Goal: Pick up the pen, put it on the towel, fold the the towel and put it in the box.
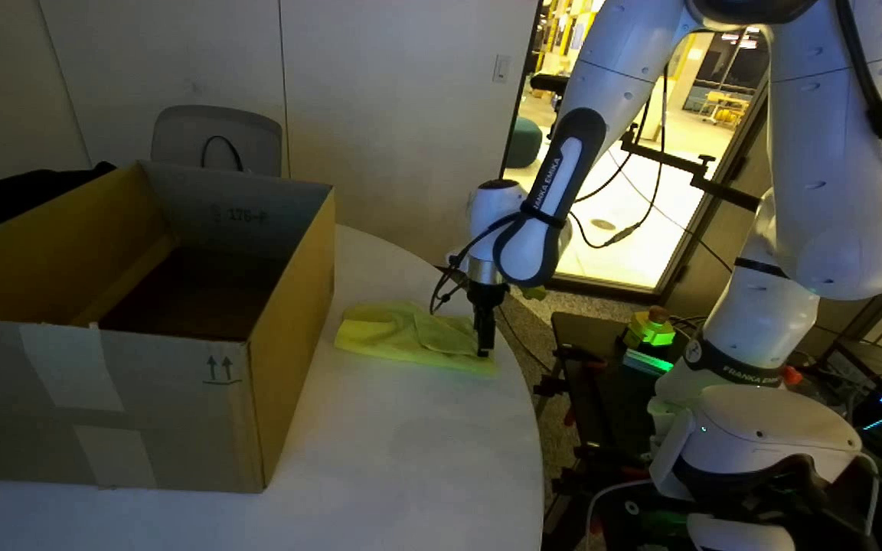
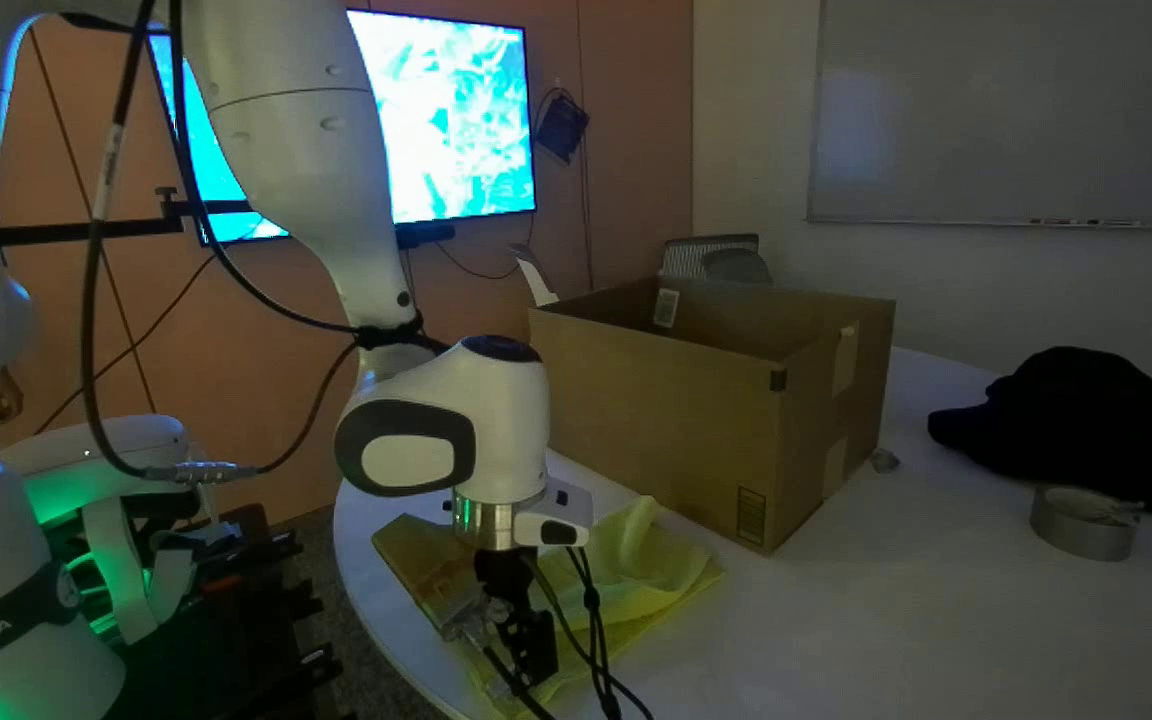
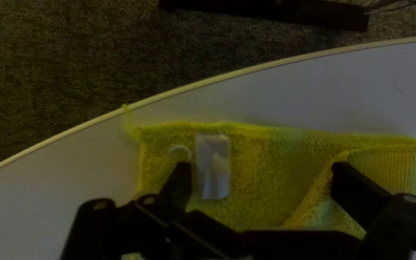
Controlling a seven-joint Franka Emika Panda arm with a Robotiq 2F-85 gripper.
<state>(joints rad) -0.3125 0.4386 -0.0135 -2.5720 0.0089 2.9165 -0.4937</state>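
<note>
The gripper stood over the yellow-green towel.
Its fingers were spread wide apart; the cardboard box sat just beside.

The yellow-green towel lies rumpled, partly folded over, near the rounded edge of the table; farther in stands the open cardboard box.

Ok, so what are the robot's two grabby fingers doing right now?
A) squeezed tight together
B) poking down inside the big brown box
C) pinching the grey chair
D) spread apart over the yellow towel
D: in the wrist view the gripper is open wide, with the yellow towel showing in the gap between its fingers.
</note>
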